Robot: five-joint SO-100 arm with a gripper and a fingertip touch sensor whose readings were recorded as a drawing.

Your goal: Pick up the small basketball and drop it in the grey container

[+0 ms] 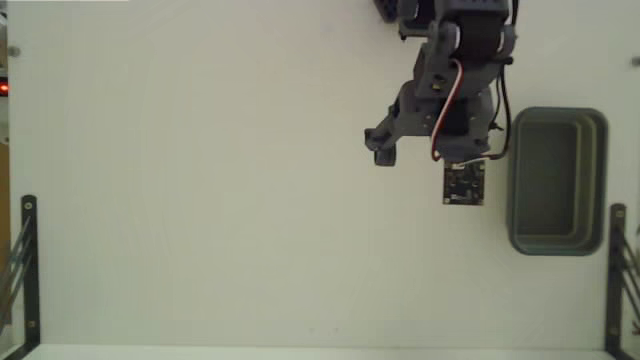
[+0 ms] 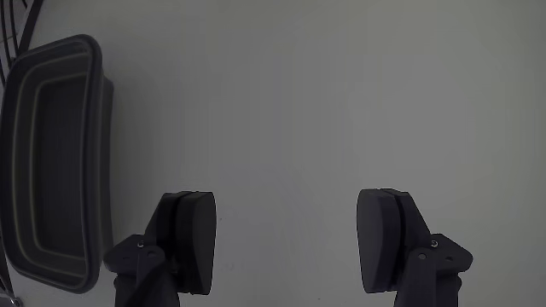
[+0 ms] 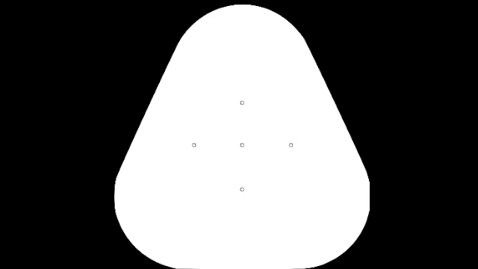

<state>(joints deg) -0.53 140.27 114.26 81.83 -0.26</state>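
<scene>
In the wrist view the jaws stand spread wide with nothing between them, over bare white bench (image 2: pixel 341 85). The grey container (image 2: pixel 51 162) lies near the left edge, partly cut off. In the fixed view one fingertip shows at the arm's left.

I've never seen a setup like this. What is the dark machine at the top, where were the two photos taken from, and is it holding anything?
The dark machine is a small robot arm on a white table. The fixed view looks straight down on it. The wrist view comes from a camera on the arm itself, looking past its two-finger gripper, whose fingers stand wide apart with only bare table between them, so it holds nothing. Beside the arm sits the grey container, an open tub; what shows of its hollow looks empty. No ball is visible in either view.
</scene>
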